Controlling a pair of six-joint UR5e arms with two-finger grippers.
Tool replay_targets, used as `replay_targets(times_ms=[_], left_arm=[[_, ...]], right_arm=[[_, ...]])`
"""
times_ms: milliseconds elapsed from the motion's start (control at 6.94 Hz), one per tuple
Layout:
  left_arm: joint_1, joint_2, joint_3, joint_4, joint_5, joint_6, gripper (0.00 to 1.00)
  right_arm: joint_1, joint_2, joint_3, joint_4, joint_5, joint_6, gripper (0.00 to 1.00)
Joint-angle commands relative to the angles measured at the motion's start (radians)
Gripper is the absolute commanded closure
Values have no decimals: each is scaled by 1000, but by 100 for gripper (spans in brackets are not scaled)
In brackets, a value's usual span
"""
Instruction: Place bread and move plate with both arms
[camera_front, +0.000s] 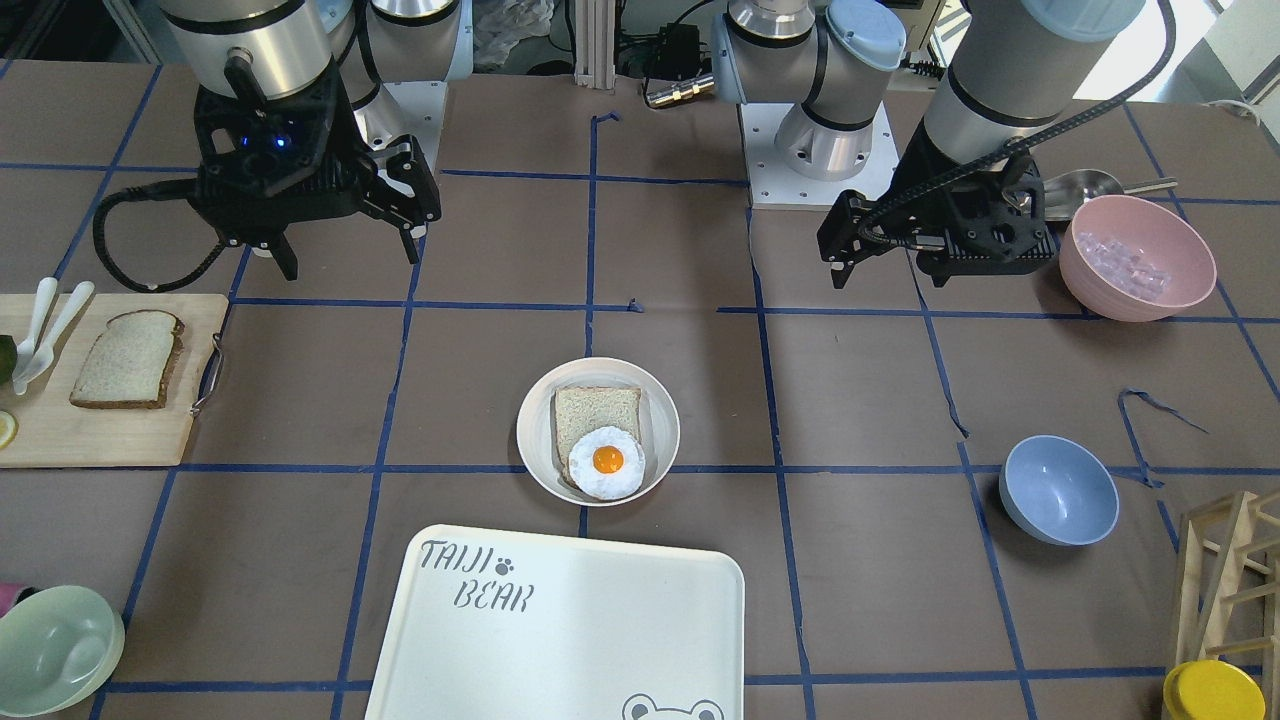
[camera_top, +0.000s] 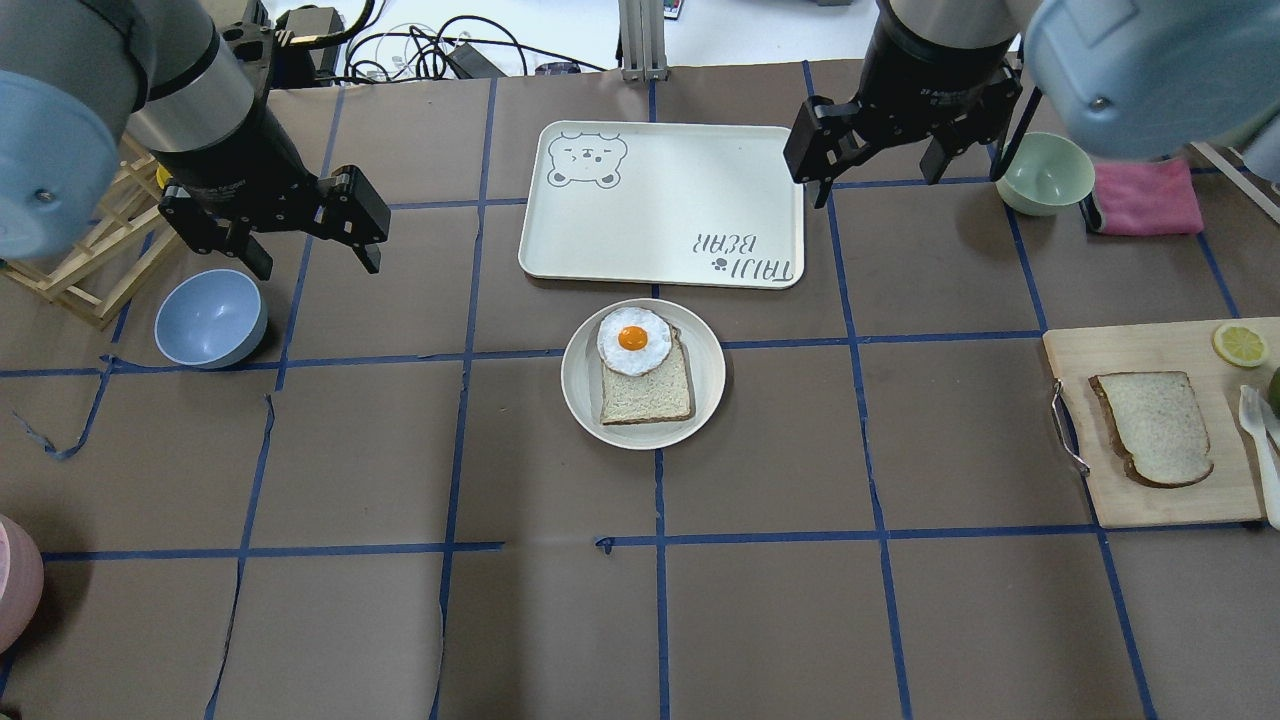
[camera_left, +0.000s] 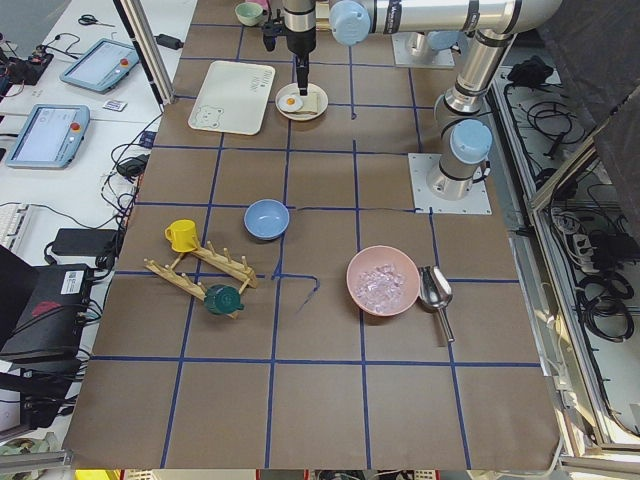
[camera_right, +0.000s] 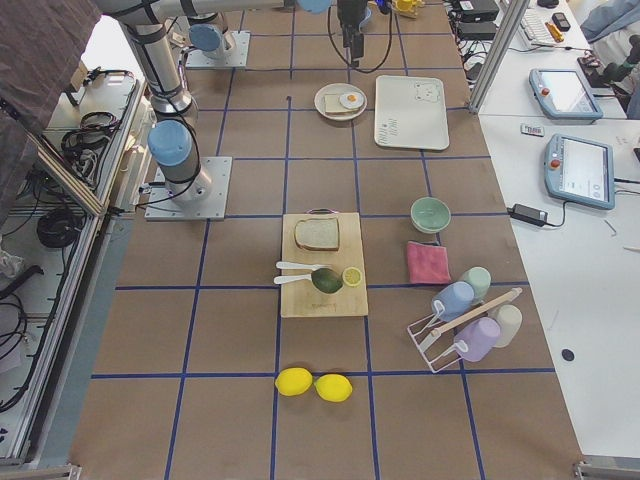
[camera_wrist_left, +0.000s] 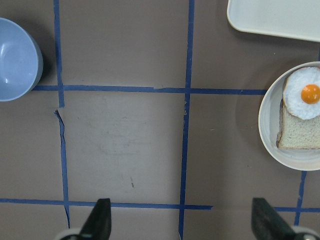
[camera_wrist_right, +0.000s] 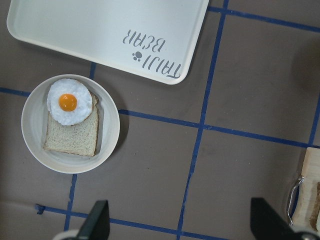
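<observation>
The bread (camera_top: 1150, 428), greyish-white with a dark crust, lies on a wooden cutting board (camera_top: 1130, 500) at the right; it also shows in the front view (camera_front: 128, 358). The round cream plate (camera_top: 585, 385) sits mid-table and holds a paler slice (camera_top: 645, 395) topped with a fried egg (camera_top: 633, 340). My left gripper (camera_top: 317, 265) hangs open and empty above the table, left of the plate. My right gripper (camera_top: 878, 185) hangs open and empty beside the tray's right edge, well away from the bread. The plate shows in the left wrist view (camera_wrist_left: 267, 120) and the right wrist view (camera_wrist_right: 32, 125).
The white "TAIJI BEAR" tray (camera_top: 660, 200) lies just beyond the plate. A blue bowl (camera_top: 210, 318) and a wooden rack (camera_top: 80, 270) are at the left. A green bowl (camera_top: 1045, 172) and a pink cloth (camera_top: 1145, 197) are at the far right. A pink bowl of ice (camera_front: 1137, 257) stands near the left arm.
</observation>
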Motion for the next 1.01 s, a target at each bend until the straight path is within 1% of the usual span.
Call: replay_targets(times_ms=[0, 288, 432, 576, 864], left_arm=[[0, -1, -1, 0, 2, -1, 0], [0, -2, 0, 0, -2, 1, 0], [0, -10, 0, 2, -6, -1, 0], [-1, -15, 3, 3, -8, -1, 0], [0, -2, 0, 3, 0, 1, 0]], right_arm=[[7, 10, -44, 2, -3, 7, 0], [7, 30, -42, 10, -1, 7, 0], [6, 59, -44, 3, 35, 37, 0], [4, 58, -41, 15, 31, 51, 0], [4, 47, -35, 3, 23, 80, 0]])
